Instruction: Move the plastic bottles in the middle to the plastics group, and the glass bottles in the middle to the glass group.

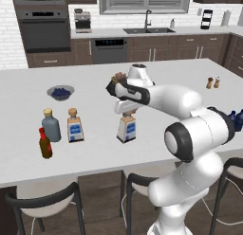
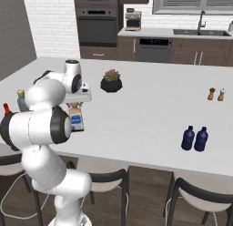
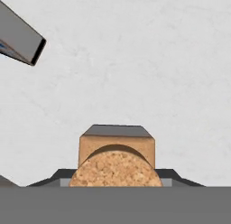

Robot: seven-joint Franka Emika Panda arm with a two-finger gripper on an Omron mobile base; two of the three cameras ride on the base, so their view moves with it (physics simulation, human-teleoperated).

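The fingers sit around the cork stopper of the labelled glass bottle, gripping it.

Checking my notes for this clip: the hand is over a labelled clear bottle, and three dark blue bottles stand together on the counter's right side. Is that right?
Not quite: two dark blue bottles stand together there, not three, as the right base view shows. The hand is indeed over a labelled clear bottle.

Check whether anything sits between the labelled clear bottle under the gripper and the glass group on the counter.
Nothing visible blocks it. The cork-stoppered clear bottle stands under the gripper; bare counter lies between it and the second labelled clear bottle, already beside the squat grey-blue bottle and brown red-capped bottle.
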